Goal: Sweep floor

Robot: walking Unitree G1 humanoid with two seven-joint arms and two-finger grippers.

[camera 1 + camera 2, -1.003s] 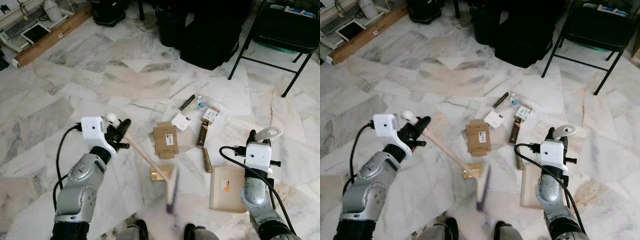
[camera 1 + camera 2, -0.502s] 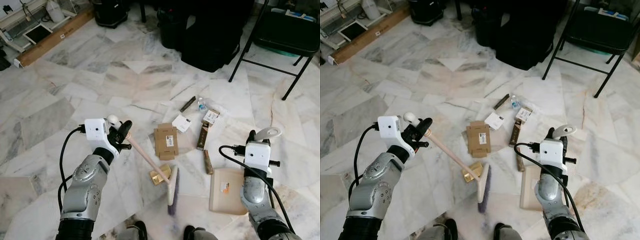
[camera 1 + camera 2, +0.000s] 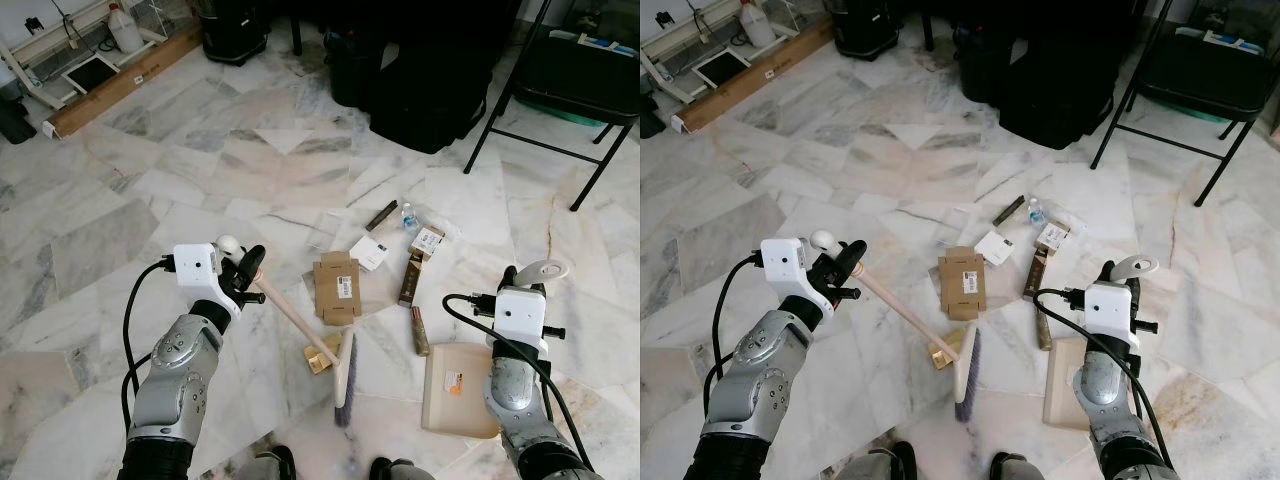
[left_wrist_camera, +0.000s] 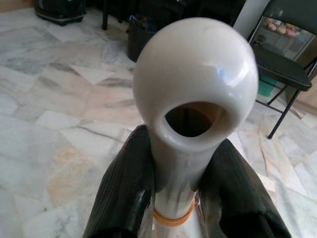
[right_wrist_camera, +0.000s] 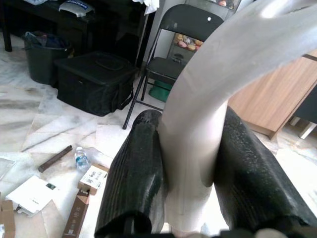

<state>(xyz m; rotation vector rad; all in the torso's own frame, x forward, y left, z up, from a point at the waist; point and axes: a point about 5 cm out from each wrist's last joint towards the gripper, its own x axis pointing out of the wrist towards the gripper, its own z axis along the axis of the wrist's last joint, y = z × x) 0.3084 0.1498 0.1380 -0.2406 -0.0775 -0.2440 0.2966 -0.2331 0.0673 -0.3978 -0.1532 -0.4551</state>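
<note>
Spreading across the marble floor (image 3: 150, 190) ahead of the robot is a loose scatter of litter, and the coming stroke turns on how that litter lies between the two implements. The beige dustpan (image 3: 458, 388) rests flat on the floor on the robot's right, its handle rising into the right tool (image 3: 520, 285), whose black fingers (image 5: 136, 173) are clamped on the pale handle. The broom (image 3: 300, 325) slants from the left tool (image 3: 245, 272) down and toward the robot's right, its long axis running diagonally to the brush head (image 3: 345, 380), which sits on the floor near the robot's feet with its bristle line pointing roughly away from the robot. The left tool's fingers (image 4: 124, 178) are closed on the broom's neck just under the rounded hanging loop. A flattened cardboard box (image 3: 337, 286) lies just beyond the brush head, a small gold packet (image 3: 322, 353) touches or sits just beside it on the left, and a brown stick-like piece (image 3: 419, 331) lies between brush and dustpan. Farther off sit a white card (image 3: 368, 252), a small bottle (image 3: 408, 214) and a little carton (image 3: 427, 241). By my judgement the brush needs to push rightward toward the pan.
</note>
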